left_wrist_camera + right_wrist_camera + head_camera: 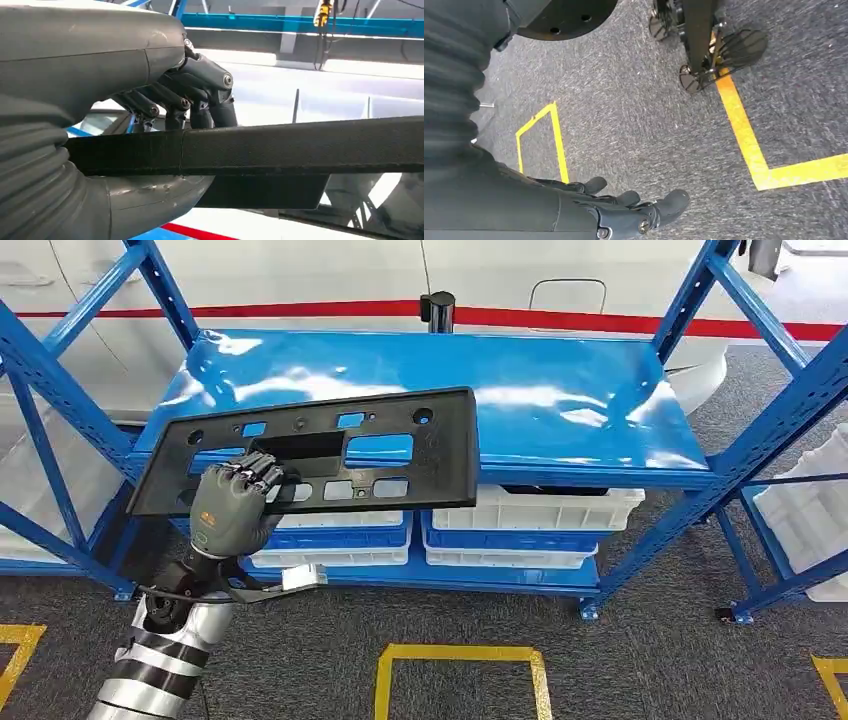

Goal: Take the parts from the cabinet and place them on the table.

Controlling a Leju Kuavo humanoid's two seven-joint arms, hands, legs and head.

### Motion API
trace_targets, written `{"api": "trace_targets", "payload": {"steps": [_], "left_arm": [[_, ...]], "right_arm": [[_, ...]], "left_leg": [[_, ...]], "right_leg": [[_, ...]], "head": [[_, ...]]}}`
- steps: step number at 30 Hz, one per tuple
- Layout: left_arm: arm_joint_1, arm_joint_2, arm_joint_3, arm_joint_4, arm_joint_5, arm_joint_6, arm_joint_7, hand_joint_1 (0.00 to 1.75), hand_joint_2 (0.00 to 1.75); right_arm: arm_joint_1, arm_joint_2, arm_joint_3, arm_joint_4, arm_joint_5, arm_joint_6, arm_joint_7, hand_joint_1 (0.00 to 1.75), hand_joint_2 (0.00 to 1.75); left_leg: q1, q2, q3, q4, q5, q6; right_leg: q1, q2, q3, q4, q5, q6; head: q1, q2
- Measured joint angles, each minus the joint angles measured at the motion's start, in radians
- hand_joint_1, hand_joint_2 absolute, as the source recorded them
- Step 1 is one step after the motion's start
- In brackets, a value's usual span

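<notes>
Black flat plastic panel with holes point(320, 448) is held by the left hand point(232, 505) above the blue metal shelf point(560, 400); next, carry it to the table.

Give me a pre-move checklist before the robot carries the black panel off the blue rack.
1. Left hand grips the flat black plastic panel with cut-outs: ok, fingers over its edge.
2. Grip centred: not ok, the hold is near one end and the long side sticks out unsupported.
3. Panel clear of the glossy blue metal shelf: cannot tell.
4. Right hand free: ok, it hangs over the grey carpet floor, holding nothing.
5. White plastic bins on the lower level clear of the panel: ok.
</notes>
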State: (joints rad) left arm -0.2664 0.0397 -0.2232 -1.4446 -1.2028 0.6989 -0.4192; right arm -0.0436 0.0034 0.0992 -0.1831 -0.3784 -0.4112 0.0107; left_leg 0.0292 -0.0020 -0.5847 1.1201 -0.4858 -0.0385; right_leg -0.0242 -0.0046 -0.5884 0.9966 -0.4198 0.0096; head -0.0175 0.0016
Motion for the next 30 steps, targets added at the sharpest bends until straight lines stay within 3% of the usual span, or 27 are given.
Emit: {"api": "trace_targets", "payload": {"steps": [1,2,5,6,8,10,11,12,13,15,16,17,18,20,21,22,24,25,26,27,28,30], "left_arm": [[-0.005,0.0,0.0,0.0,0.0,0.0,0.0,1.75,1.75],[-0.005,-0.001,-0.001,0.001,0.0,0.0,-0.001,1.75,1.75],[-0.005,0.0,-0.001,0.001,0.002,0.0,-0.001,1.75,1.75],[-0.006,-0.001,-0.001,0.001,0.002,0.0,-0.001,1.75,1.75],[-0.009,-0.002,-0.002,0.001,0.002,0.0,-0.001,1.75,1.75],[-0.009,-0.002,-0.002,0.002,0.002,0.0,-0.001,1.75,1.75],[-0.009,-0.002,-0.002,0.003,0.002,0.0,-0.001,1.75,1.75],[-0.009,-0.002,-0.002,0.003,0.002,0.0,-0.001,1.75,1.75],[-0.009,-0.002,-0.002,0.003,0.002,0.0,-0.001,1.75,1.75],[-0.009,-0.002,-0.002,0.003,0.002,0.0,-0.001,1.75,1.75],[-0.009,-0.002,-0.002,0.003,0.002,0.0,0.0,1.75,1.75],[-0.008,-0.001,-0.002,0.003,0.002,0.0,0.0,1.75,1.75],[-0.008,-0.001,-0.003,0.003,0.002,0.0,0.0,1.75,1.75],[-0.008,-0.001,-0.004,0.003,0.002,0.0,0.002,1.75,1.75],[-0.008,-0.001,-0.005,0.002,0.002,0.0,0.002,1.75,1.75],[-0.008,-0.001,-0.004,0.002,0.002,0.0,0.002,1.75,1.75],[-0.007,0.0,-0.004,0.002,0.002,0.0,0.002,1.75,1.75],[-0.005,0.0,-0.004,0.002,0.002,0.0,0.002,1.75,1.75],[-0.003,0.0,-0.005,0.003,0.002,0.0,0.002,1.75,1.75],[-0.001,0.0,-0.005,0.003,0.002,0.0,0.002,1.75,1.75],[0.0,0.0,-0.005,0.003,0.003,0.0,0.003,1.75,1.75],[-0.001,0.0,-0.005,0.003,0.006,0.0,0.006,1.75,1.75]], "right_arm": [[0.0,-0.001,0.0,0.0,0.0,0.0,0.0,0.0,1.75],[0.0,-0.002,-0.001,0.0,0.0,0.0,0.0,0.0,1.75],[0.001,-0.002,-0.001,0.0,0.001,0.0,0.0,0.0,1.75],[0.003,-0.004,-0.001,0.001,0.001,0.0,0.0,0.0,1.75],[0.003,-0.002,-0.001,0.001,0.0,0.0,0.0,0.0,1.75],[0.002,-0.001,-0.001,0.001,0.001,0.0,0.0,0.0,1.75],[0.002,-0.001,-0.001,0.001,0.001,0.0,-0.001,0.0,1.75],[0.002,-0.001,-0.001,0.001,0.001,0.0,-0.001,0.0,1.75],[0.003,-0.001,-0.001,0.001,0.001,0.0,-0.002,0.0,1.75],[0.002,-0.002,-0.001,0.001,0.001,0.0,-0.002,0.0,1.75],[0.0,-0.002,-0.001,0.0,0.001,0.0,-0.004,0.0,1.75],[-0.005,-0.003,-0.001,0.0,0.001,0.0,-0.006,0.0,1.75],[-0.003,-0.003,-0.001,0.0,0.001,0.0,-0.006,0.0,1.75],[-0.003,-0.003,-0.002,0.0,0.002,0.0,-0.007,0.0,1.75],[-0.003,-0.003,-0.002,0.001,0.002,-0.001,-0.007,0.0,1.75],[-0.004,-0.002,-0.002,0.001,0.002,-0.001,-0.006,0.0,1.75],[-0.003,-0.003,-0.002,0.001,0.002,-0.002,-0.003,0.0,1.75],[-0.001,-0.003,-0.002,0.001,0.003,-0.005,-0.002,0.0,1.75],[-0.001,-0.004,-0.002,0.001,0.003,-0.006,-0.001,0.0,1.75],[-0.001,-0.003,-0.003,0.001,0.003,-0.006,-0.001,0.0,1.75],[0.0,-0.003,-0.003,0.001,0.002,-0.006,0.0,0.0,1.75],[0.003,-0.002,-0.006,0.001,0.002,-0.006,0.0,0.0,1.75]], "left_leg": [[0.001,0.001,0.046,-0.079,-0.02,-0.003],[-0.007,-0.008,0.05,-0.08,-0.01,0.012],[-0.014,-0.008,0.031,-0.082,-0.003,0.034],[-0.007,-0.005,0.024,-0.093,0.01,0.051],[-0.009,-0.004,0.006,-0.093,0.027,0.074],[-0.011,-0.003,-0.017,-0.092,0.042,0.077],[-0.012,-0.002,-0.028,-0.092,0.05,0.077],[-0.013,-0.002,-0.039,-0.092,0.058,0.076],[-0.013,-0.002,-0.048,-0.092,0.065,0.074],[-0.013,-0.003,-0.062,-0.092,0.08,0.069],[-0.013,-0.004,-0.068,-0.092,0.087,0.064],[-0.018,-0.004,-0.075,-0.091,0.095,0.056],[-0.017,-0.002,-0.071,-0.096,0.101,0.05],[-0.015,-0.002,-0.07,-0.102,0.114,0.035],[-0.017,-0.003,-0.071,-0.109,0.124,0.026],[-0.013,-0.003,-0.08,-0.106,0.118,0.023],[-0.011,-0.001,-0.109,-0.028,0.021,0.018],[-0.011,-0.002,-0.139,0.072,-0.046,0.014],[-0.011,-0.002,-0.161,0.156,-0.082,0.01],[-0.011,-0.001,-0.168,0.202,-0.09,0.008],[-0.011,-0.001,-0.151,0.201,-0.075,0.008],[-0.01,-0.001,-0.051,0.068,-0.019,0.01]], "right_leg": [[0.004,-0.001,-0.006,0.007,0.002,0.004],[0.01,0.0,-0.014,0.012,0.007,0.011],[0.007,0.001,-0.023,0.007,0.024,0.036],[0.01,0.001,-0.032,0.011,0.025,0.043],[0.007,0.003,-0.07,0.082,-0.043,0.03],[0.007,0.003,-0.131,0.247,-0.126,0.022],[0.007,0.003,-0.149,0.308,-0.147,0.025],[0.007,0.003,-0.144,0.327,-0.148,0.033],[0.007,0.003,-0.118,0.3,-0.134,0.042],[0.007,0.003,-0.015,0.151,-0.086,0.054],[0.008,0.003,0.056,0.046,-0.073,0.05],[0.015,0.004,0.098,-0.013,-0.092,0.038],[0.016,0.006,0.086,-0.001,-0.077,0.037],[0.02,0.007,0.07,-0.004,-0.076,0.029],[0.016,0.006,0.066,-0.013,-0.065,0.019],[0.001,0.003,0.073,-0.018,-0.052,0.009],[0.001,0.001,0.055,-0.017,-0.037,-0.006],[0.003,-0.001,0.045,-0.017,-0.031,-0.008],[0.006,-0.001,0.037,-0.016,-0.024,-0.01],[0.007,-0.002,0.029,-0.014,-0.019,-0.009],[0.008,-0.001,0.021,-0.011,-0.015,-0.006],[0.007,-0.001,0.011,-0.003,-0.011,-0.003]], "head": [[0.0,0.0],[0.0,0.0],[0.002,0.0],[0.0,0.0],[0.005,0.0],[0.005,0.0],[0.006,0.0],[0.005,0.0],[0.006,0.0],[0.005,0.0],[0.006,0.0],[0.005,0.0],[0.001,0.0],[0.006,0.0],[0.005,0.0],[0.006,0.0],[0.0,0.0],[-0.001,0.0],[-0.001,0.0],[-0.001,0.0],[-0.001,0.0],[-0.002,0.0]]}}
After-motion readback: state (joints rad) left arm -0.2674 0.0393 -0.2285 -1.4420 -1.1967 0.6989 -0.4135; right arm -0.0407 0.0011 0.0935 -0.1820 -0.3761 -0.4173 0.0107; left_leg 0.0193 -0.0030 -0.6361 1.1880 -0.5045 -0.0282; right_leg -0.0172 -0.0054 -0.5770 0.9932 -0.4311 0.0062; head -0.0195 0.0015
